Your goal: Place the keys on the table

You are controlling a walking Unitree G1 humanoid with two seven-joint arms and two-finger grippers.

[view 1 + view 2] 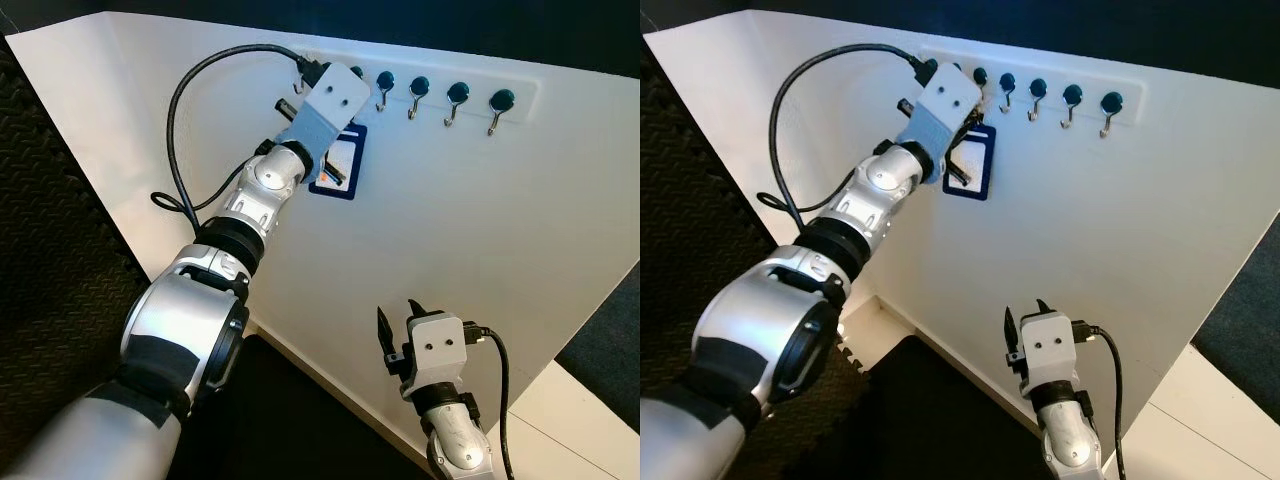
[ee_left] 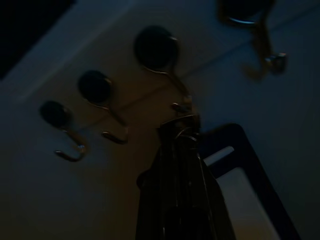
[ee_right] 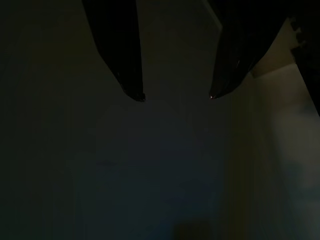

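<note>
The left gripper (image 2: 181,122), clenched at a hook (image 2: 172,80), reaches toward twelve o'clock; the blue key tag (image 1: 971,160) hangs beneath. At six o'clock, the right gripper (image 3: 175,95) is released, idle.

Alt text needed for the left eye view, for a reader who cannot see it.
The robot's left pincer reaches up to a blue badge holder hanging from a row of hooks on a white wall panel. The right pincer hangs lower down in front of the same panel, its fingers apart.
</note>
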